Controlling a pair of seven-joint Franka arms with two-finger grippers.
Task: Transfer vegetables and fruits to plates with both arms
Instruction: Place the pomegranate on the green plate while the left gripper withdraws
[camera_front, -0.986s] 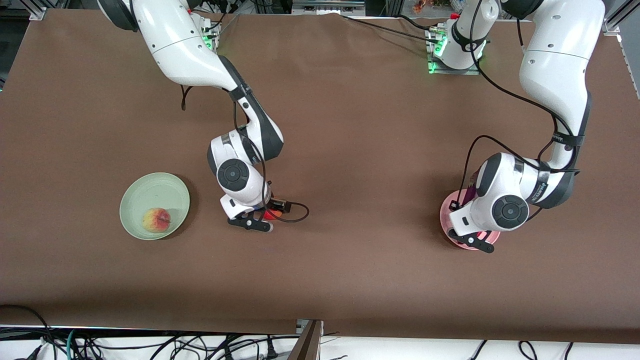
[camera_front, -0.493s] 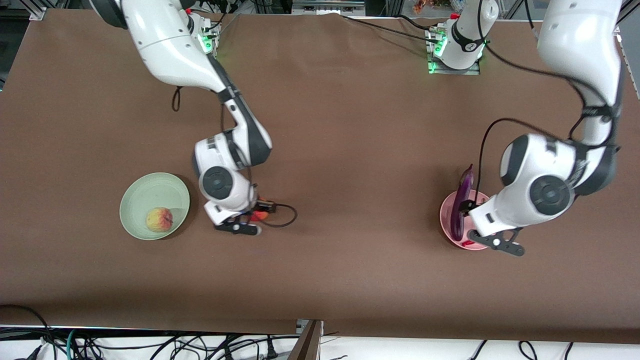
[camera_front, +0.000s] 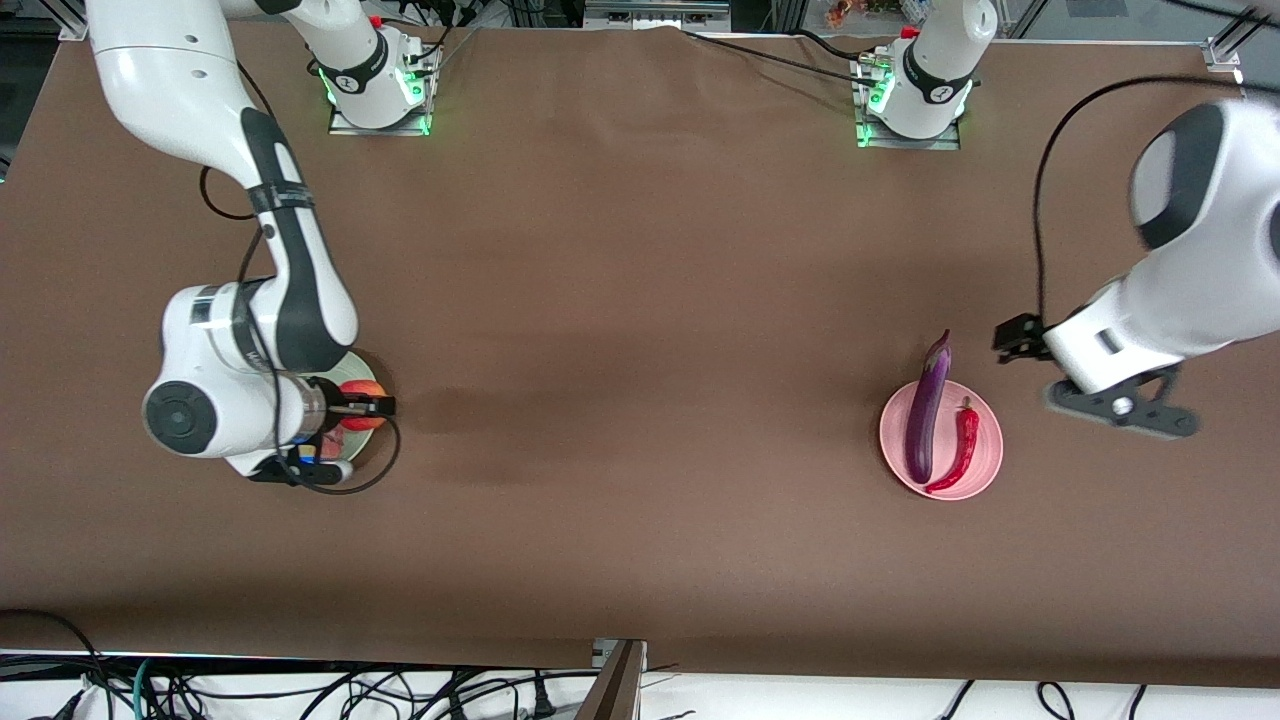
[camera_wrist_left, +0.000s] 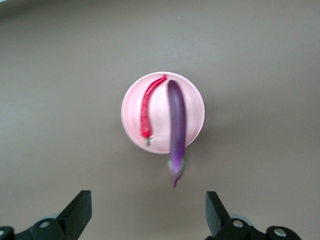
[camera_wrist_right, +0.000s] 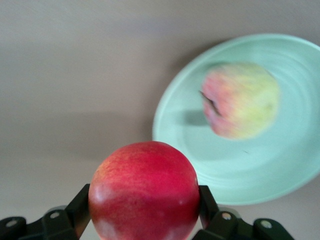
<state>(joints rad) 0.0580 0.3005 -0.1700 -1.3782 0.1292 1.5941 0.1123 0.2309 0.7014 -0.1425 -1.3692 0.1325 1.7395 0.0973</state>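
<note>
Nearest the front camera on the brown table (camera_front: 640, 300): pink plate (camera_front: 985, 460) toward the left arm's end, carrying 2 vegetables side by side. Long glossy purple eggplant (camera_front: 925, 412), stem end overhanging the rim on the side toward the robot bases; thin curved red chili (camera_front: 960, 448) just beside it, wholly on the plate. Vegetable half judged complete.

Toward the right arm's end, right gripper (camera_wrist_right: 145, 210) over the edge of the pale green plate (camera_wrist_right: 280, 170), fingers clamped on the red apple-like fruit (camera_wrist_right: 145, 195), 1 finger against each flank. Fruit smooth, round, deep red fading to a paler blush low on its skin, filling the span between the fingers. On that plate already, the yellowish-pink peach (camera_wrist_right: 241, 99), creased and mottled, lying off-centre.

Step in hand, judged: setting the red fruit onto the green plate. To do it well: carry on inward past the rim, over bare plate beside the peach, not above it; lower until almost touching before letting go, since a round fruit dropped from height is likely to roll off or knock the peach; part the fingers slowly, then lift straight up.

Farther up, left gripper (camera_front: 1115, 405) over bare table beside the pink plate, fingers spread wide, holding nothing, pulling up and away.
</note>
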